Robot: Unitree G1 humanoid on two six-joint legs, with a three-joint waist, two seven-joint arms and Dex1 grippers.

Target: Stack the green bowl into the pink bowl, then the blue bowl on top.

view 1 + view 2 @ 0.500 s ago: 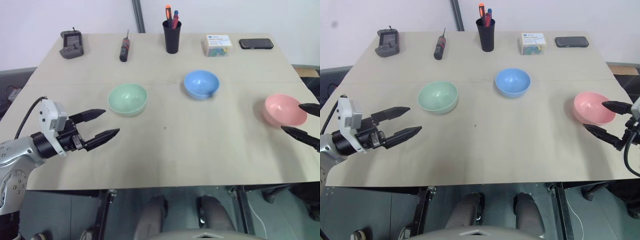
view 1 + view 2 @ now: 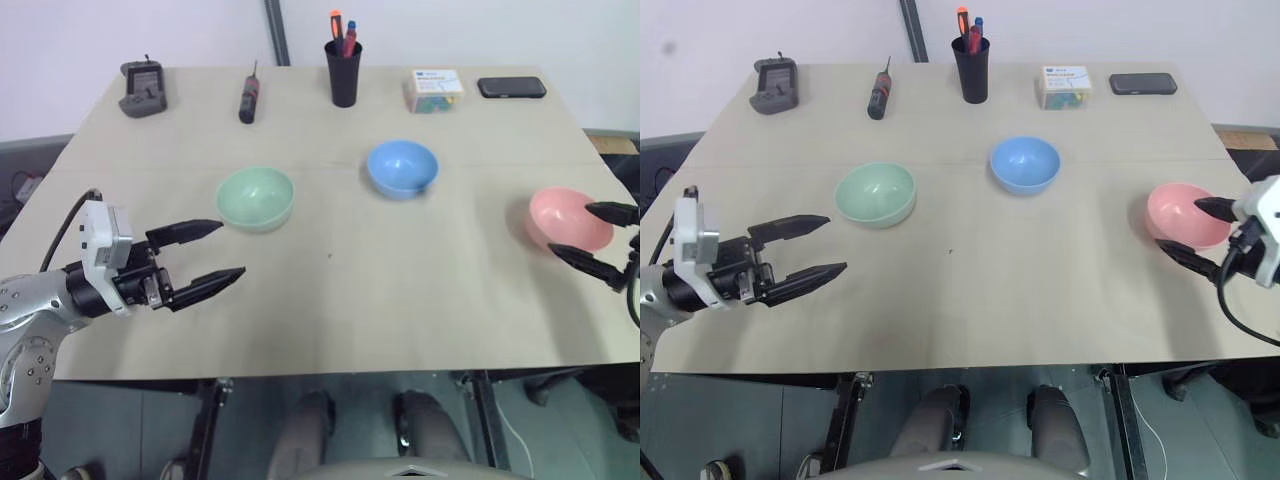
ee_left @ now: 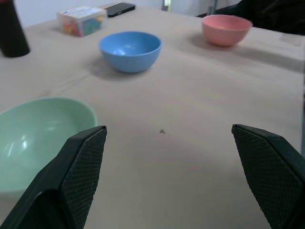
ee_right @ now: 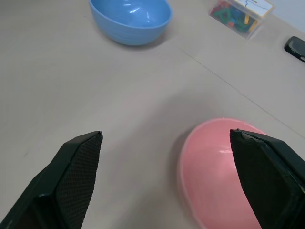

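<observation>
Three bowls stand apart on the tan table point(image 2: 330, 300). The green bowl point(image 2: 255, 198) is at middle left, the blue bowl point(image 2: 402, 167) sits in the middle, and the pink bowl point(image 2: 565, 215) is at the right. My left gripper point(image 2: 232, 247) is open and empty, hovering just on the near-left side of the green bowl point(image 3: 38, 138). My right gripper point(image 2: 1178, 223) is open too. One of its fingers reaches over the pink bowl's point(image 4: 224, 167) right rim and the other lies along its near side. I cannot tell whether it touches the bowl.
Along the far edge stand a black device point(image 2: 144, 90), a screwdriver point(image 2: 248, 98), a black pen cup point(image 2: 343, 72), a clear box of coloured bits point(image 2: 436, 89) and a phone point(image 2: 512, 87). Both grippers hover over the table, well in from its near edge.
The right gripper has edged a little left, in toward the pink bowl, and more of its arm shows. The left gripper has crept slightly right. The bowls have not moved.
</observation>
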